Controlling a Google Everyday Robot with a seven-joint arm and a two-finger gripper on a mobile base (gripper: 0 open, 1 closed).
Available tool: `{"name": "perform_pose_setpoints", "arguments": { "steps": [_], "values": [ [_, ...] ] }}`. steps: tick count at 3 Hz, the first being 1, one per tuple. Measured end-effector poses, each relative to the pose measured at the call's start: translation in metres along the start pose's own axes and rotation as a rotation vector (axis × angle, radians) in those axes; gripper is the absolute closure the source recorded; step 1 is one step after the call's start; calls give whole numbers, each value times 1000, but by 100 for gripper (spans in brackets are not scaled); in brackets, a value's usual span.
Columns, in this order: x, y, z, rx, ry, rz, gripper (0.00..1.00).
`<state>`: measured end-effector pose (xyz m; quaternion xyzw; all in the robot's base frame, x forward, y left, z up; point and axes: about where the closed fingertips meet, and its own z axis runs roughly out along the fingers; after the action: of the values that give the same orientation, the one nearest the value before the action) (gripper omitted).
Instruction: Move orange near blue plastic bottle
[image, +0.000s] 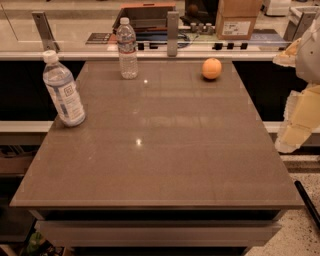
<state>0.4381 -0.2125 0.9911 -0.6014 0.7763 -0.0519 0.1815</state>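
Note:
The orange sits on the brown table near its far right corner. The blue plastic bottle, blue-tinted with a white cap and a pale label bearing a dark square mark, stands at the table's left edge, leaning slightly. My gripper is at the right edge of the view, off the table's right side, well to the right of the orange and below it in the view. It holds nothing that I can see.
A slimmer clear bottle stands at the table's far edge, left of the orange. Behind the table runs a counter with a cardboard box and a metal post. The floor lies to the lower right.

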Motion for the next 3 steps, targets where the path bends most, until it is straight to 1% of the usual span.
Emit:
{"name": "perform_pose_setpoints", "arguments": {
  "steps": [1, 2, 3],
  "values": [
    [-1, -4, -1, 7, -6, -1, 0],
    [-3, -19, 0, 17, -27, -6, 0],
    [-5, -49, 10, 36, -68, 4, 0]
  ]
}}
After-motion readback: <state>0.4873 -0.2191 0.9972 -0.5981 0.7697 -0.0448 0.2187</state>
